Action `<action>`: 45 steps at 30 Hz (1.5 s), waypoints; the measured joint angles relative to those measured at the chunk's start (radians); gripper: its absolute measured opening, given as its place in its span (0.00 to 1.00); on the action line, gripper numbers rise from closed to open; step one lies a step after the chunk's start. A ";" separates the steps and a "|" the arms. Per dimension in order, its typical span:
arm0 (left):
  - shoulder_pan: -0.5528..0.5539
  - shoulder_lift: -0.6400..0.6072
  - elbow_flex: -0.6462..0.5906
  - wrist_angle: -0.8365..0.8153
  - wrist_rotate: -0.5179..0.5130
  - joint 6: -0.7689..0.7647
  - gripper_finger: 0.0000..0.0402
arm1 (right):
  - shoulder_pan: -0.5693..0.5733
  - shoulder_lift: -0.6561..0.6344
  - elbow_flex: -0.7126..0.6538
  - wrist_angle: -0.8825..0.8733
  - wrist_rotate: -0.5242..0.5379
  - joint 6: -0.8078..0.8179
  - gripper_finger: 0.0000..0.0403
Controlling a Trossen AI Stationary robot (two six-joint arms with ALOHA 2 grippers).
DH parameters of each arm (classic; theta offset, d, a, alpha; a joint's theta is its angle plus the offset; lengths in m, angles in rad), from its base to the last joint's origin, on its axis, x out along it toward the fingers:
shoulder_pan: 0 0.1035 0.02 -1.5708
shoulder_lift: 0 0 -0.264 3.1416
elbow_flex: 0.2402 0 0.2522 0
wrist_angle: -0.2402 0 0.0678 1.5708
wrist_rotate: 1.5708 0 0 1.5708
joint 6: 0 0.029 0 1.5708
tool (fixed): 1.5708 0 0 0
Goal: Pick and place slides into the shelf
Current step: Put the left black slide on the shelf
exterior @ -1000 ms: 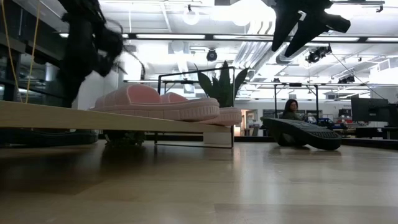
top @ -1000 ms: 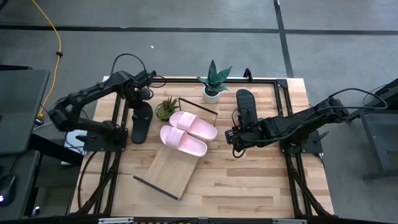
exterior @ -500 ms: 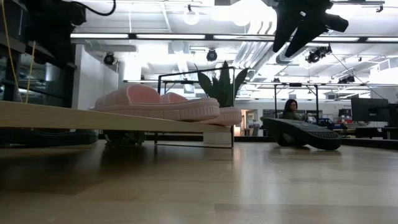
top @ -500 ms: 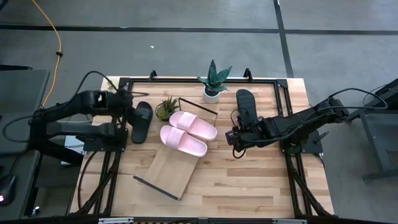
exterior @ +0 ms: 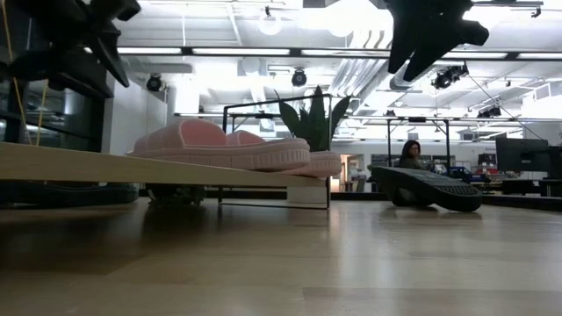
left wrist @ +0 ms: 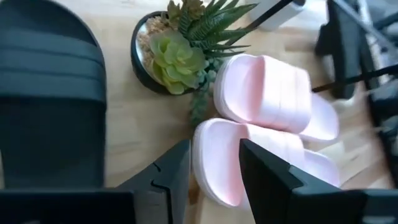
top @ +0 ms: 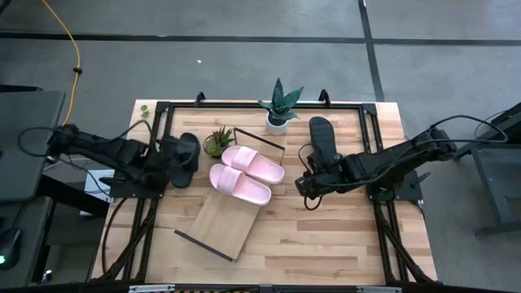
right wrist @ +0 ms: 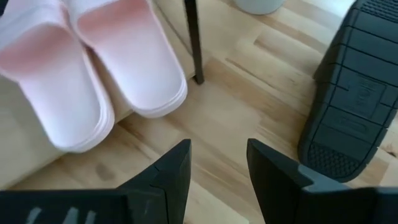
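On the shelf (top: 220, 218), two pink slides (top: 244, 173) lie side by side. Black slides (top: 184, 159) rest on the tabletop (top: 326, 236) at either side. Left gripper (left wrist: 214, 168) and right gripper (right wrist: 217, 165) hover with fingers apparently spread, empty.

pink slides (exterior: 224, 145) on shelf (exterior: 132, 167), black slide (exterior: 426, 187) overturned

Items counted: two pale pink slides (top: 258, 163) (top: 239, 184); two black slides (top: 184, 156) (top: 321, 139); one shelf (top: 221, 224); two potted plants (top: 279, 104) (top: 218, 142); one desk (top: 326, 236).
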 joint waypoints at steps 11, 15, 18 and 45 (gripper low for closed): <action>-0.329 0.036 -0.090 -0.003 -0.409 -0.505 0.31 | 0.032 0.000 0.000 0.004 -0.036 -0.039 0.36; -0.367 0.085 -0.092 -0.002 -0.473 -0.595 0.31 | 0.031 0.000 0.000 0.005 -0.053 -0.040 0.36; -0.382 0.128 -0.093 -0.002 -0.505 -0.653 0.31 | 0.031 0.000 0.000 0.006 -0.059 -0.040 0.36; -0.382 0.399 -0.093 0.033 -0.633 -0.884 0.31 | 0.029 0.000 0.000 0.084 -0.276 -0.356 0.36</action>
